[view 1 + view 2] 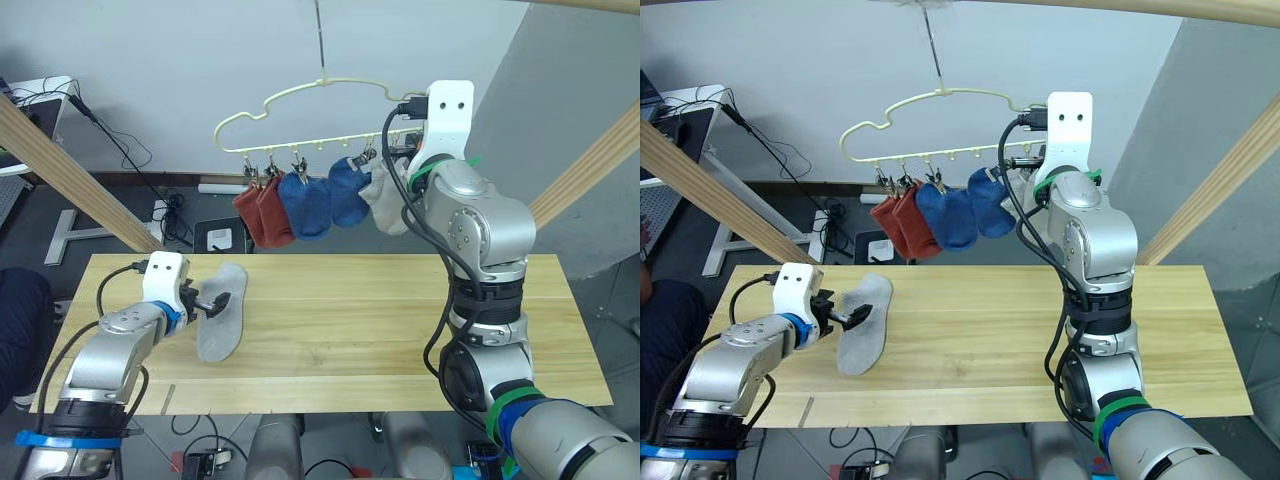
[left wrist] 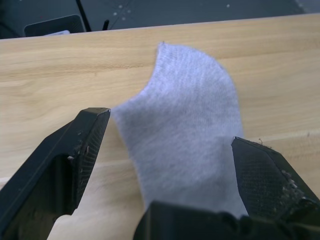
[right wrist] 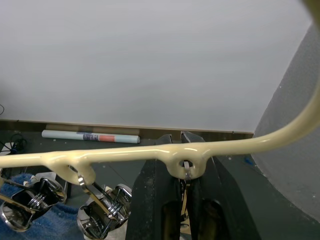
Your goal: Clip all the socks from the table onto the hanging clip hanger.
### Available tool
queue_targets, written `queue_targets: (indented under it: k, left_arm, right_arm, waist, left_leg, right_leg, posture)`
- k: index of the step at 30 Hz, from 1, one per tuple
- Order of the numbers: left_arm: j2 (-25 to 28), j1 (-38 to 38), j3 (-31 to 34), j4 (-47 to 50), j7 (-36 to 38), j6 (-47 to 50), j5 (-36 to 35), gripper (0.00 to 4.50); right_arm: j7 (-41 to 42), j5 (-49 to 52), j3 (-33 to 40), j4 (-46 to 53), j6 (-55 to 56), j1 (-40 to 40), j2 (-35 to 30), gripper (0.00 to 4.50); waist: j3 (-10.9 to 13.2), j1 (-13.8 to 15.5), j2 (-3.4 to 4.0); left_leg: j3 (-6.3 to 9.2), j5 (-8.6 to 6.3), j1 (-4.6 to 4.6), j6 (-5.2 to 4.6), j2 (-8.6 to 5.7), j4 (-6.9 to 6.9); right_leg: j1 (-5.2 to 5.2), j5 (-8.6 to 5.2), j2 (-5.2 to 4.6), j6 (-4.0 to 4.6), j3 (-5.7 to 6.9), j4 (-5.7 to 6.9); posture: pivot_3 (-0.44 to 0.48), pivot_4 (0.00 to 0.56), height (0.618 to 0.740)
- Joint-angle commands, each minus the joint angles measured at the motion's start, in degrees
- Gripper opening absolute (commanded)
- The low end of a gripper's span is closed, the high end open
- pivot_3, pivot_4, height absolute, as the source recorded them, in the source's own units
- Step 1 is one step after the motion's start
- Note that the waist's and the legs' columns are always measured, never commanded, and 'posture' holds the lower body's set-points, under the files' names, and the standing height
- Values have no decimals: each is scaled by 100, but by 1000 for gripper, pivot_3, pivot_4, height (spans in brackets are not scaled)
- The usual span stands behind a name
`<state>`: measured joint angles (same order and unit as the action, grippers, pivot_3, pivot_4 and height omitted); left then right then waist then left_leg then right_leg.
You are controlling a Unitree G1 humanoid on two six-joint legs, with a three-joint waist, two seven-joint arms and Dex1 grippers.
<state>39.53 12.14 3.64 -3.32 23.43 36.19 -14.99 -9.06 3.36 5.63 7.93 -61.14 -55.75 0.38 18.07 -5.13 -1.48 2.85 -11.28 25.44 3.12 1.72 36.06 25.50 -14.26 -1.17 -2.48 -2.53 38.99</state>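
Observation:
One light grey sock (image 1: pixel 222 312) lies flat on the pale wood table (image 1: pixel 400 320) at the left. My left gripper (image 1: pixel 214 299) is open, one finger on each side of the sock's middle. Above the table's far edge hangs the pale yellow clip hanger (image 1: pixel 300 88). Two rust red socks (image 1: pixel 262 215), two blue socks (image 1: pixel 318 200) and a light grey sock (image 1: pixel 385 205) hang from its clips. My right gripper (image 3: pixel 181 150) is up at the bar's right end, shut on the metal clip (image 3: pixel 186 172) there.
Slanted wooden beams stand at the left (image 1: pixel 70 165) and the right (image 1: pixel 590 165) of the table. Cables and a black device (image 1: pixel 218 237) lie on the floor behind. A rolled tube (image 3: pixel 90 136) lies along the wall. The table's middle and right side are bare.

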Motion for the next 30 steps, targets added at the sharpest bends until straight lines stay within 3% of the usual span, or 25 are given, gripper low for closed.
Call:
queue_targets:
  k: [1, 8, 21, 27, 30]
  left_arm:
    - [-88, 172, 136, -166, 71, -261, 106, 4471]
    - [-230, 409, 231, -556, 125, -392, 163, 4471]
    - [-642, 879, -453, -1637, 516, -367, 700, 4471]
    - [-648, 754, -534, -1666, 583, -335, 859, 4471]
    - [-636, 721, -515, -1610, 566, -299, 888, 3876]
  right_arm:
    - [-52, -38, 28, 390, -39, -129, -16, 7]
    - [-65, -53, 28, 490, -151, -112, -18, 7]
    - [-108, -35, 34, 545, -244, -119, -5, 7]
    - [-122, -30, 41, 569, -285, -123, 2, 7]
    - [-115, -27, 48, 557, -285, -125, -4, 0]
  waist:
    - [0, -1, 0]
    - [0, -28, 0]
    - [0, -57, 0]
    - [-1, -80, 1]
    - [-1, -111, 2]
  left_leg:
    - [0, 0, 0, 0, 0, 0]
    - [-1, 0, 0, 0, 1, -1]
    - [2, 0, -1, 0, -1, 0]
    - [-1, 0, -27, 0, -1, -1]
    - [-2, 0, -33, 0, -1, -1]
  right_leg:
    - [0, 0, 0, 0, 0, 0]
    - [0, 0, 1, 0, 0, 0]
    - [-2, 0, 1, 0, 2, 2]
    - [-23, 0, 1, -1, -2, 3]
    - [-28, 0, 1, -1, -4, 4]
  posture:
    - [-152, 310, 740]
    - [-154, 314, 740]
    - [-171, 325, 740]
    - [-176, 328, 740]
    - [-176, 328, 740]
